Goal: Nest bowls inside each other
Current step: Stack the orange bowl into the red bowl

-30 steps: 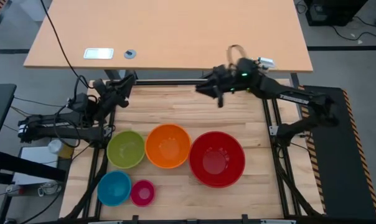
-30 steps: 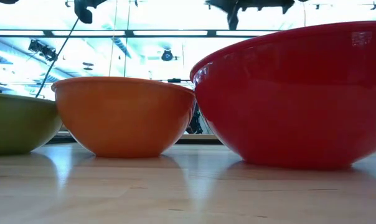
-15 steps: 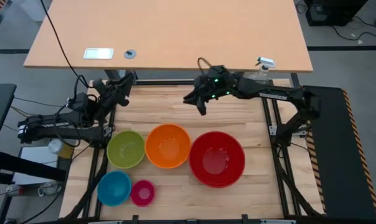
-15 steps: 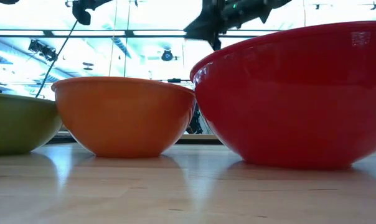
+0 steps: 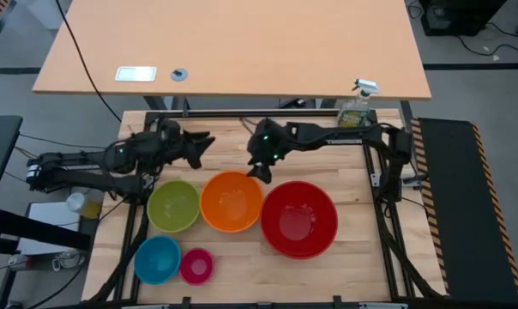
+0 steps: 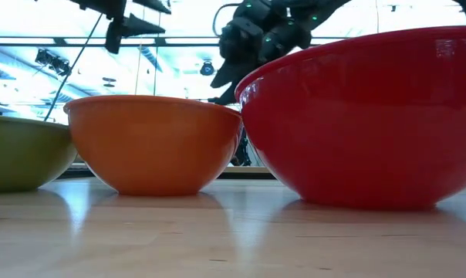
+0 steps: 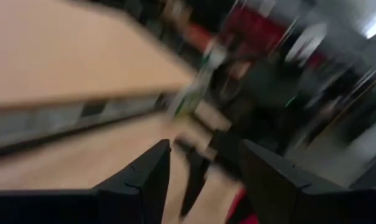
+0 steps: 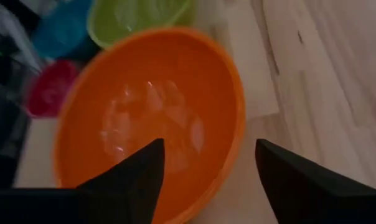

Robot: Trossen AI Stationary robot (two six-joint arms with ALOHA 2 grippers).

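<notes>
Five bowls sit upright on the wooden table: green, orange and red in a row, with blue and pink nearer the front edge. My right gripper hangs open, slanting down over the orange bowl's far rim. Its fingers stand on either side of that rim, one over the hollow and one outside, and I see no touch. My left gripper is open, held level above the table beyond the green bowl, with nothing between its fingers.
A spray bottle stands at the table's far right corner. A larger beige table lies beyond the far edge. Bare wood shows between the bowls and the far edge and to the right of the red bowl.
My right gripper has come down and moved toward the table's left and near side, from just inside the far edge to just over the orange bowl's far rim, tipping downward. My left gripper has swung toward the right and turned to point level. The bowls have not moved.
</notes>
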